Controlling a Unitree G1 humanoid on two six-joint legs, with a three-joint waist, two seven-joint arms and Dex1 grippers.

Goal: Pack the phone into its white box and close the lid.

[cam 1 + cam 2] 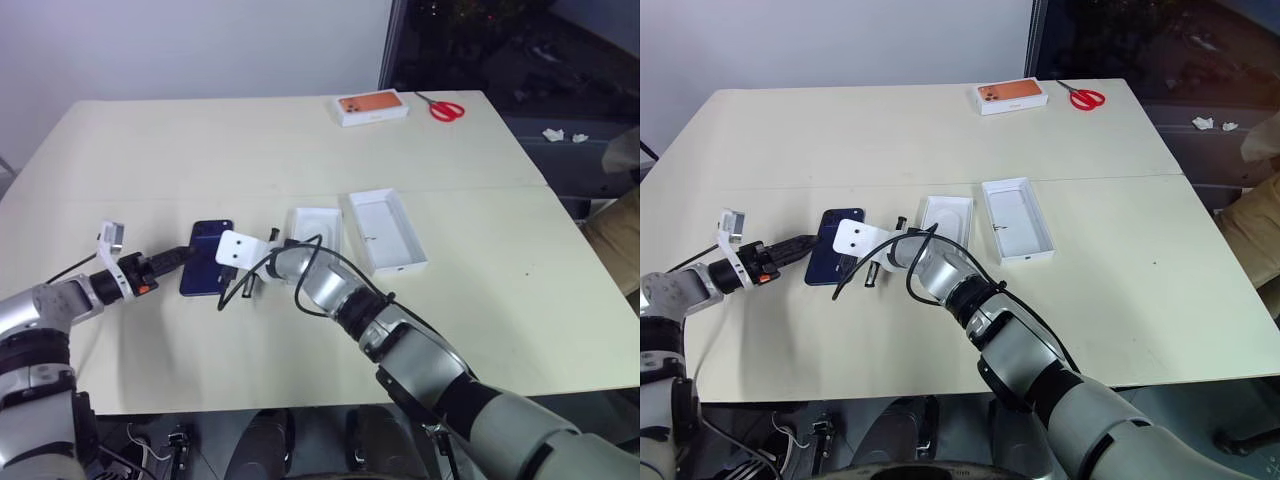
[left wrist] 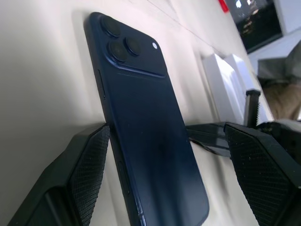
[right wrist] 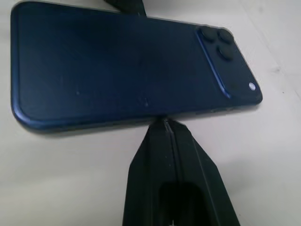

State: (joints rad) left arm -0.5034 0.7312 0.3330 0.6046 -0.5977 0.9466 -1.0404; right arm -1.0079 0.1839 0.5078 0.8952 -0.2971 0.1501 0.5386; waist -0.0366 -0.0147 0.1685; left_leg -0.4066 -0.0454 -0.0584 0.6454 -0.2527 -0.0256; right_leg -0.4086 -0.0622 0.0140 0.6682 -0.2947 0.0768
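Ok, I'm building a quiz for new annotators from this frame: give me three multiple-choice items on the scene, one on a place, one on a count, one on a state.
1. Where does the slim dark navy-blue phone lie?
A. flat on the cream table
B. inside the shallow white cardboard box
C. on the orange-faced box

2. How many round lenses sit in the phone's camera cluster?
A. one
B. three
C. five

3. How is the right gripper?
A. wide open
B. shut, tips at the phone's long edge
C. holding the red-handled scissors

Key: 1 A, the phone rests on bare tabletop; 2 B, the wrist views show three lenses; 3 B, its fingers meet at the edge.
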